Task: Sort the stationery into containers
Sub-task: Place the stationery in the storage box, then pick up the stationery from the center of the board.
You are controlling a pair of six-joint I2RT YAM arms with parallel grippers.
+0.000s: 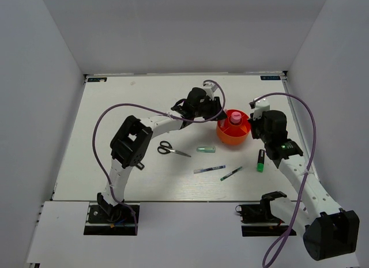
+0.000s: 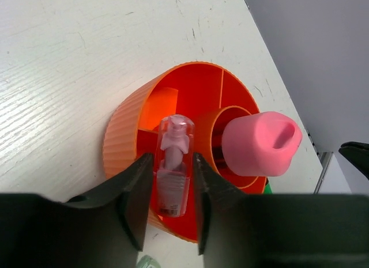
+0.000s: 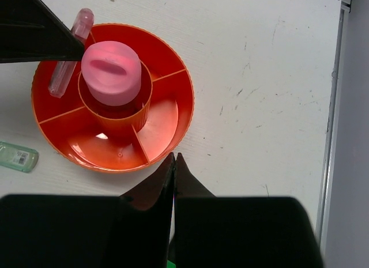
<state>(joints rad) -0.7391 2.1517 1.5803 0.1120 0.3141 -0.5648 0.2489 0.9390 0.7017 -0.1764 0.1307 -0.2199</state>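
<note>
Fingers [image 2: 144,181] of the left tool [image 2: 172,159] sit close against both sides of a small clear pink piece [image 2: 173,138], grasping it over the orange-red cup [image 2: 121,141]. The piece's long axis runs along the line of the fingers, its rounded end pointing away from the wrist and over one of the cup's outer compartments. From the right wrist the same piece slants across the cup's rim, one end low in that compartment and the other out past the rim. Just beside it, a pink-capped glue tube [image 2: 259,144] stands upright in the cup's round middle compartment, cap up. The right tool [image 3: 174,167] is clenched on nothing, its fingers pressed together, and it hangs at the opposite side of the cup, just outside the rim. The cup rests on the white table [image 1: 115,106], toward its far right. Near the cup's left side lies a pale-green piece [image 1: 206,148], long axis left to right. Farther left lie the black-handled scissors [image 1: 172,149], handles to the left, blades pointing right. Nearer the arm bases a blue-white pen [image 1: 209,170] lies almost left to right, and beside it a green pen [image 1: 231,174] lies on a diagonal. A green highlighter [image 1: 260,161] lies right of the cup, long axis near to far.
</note>
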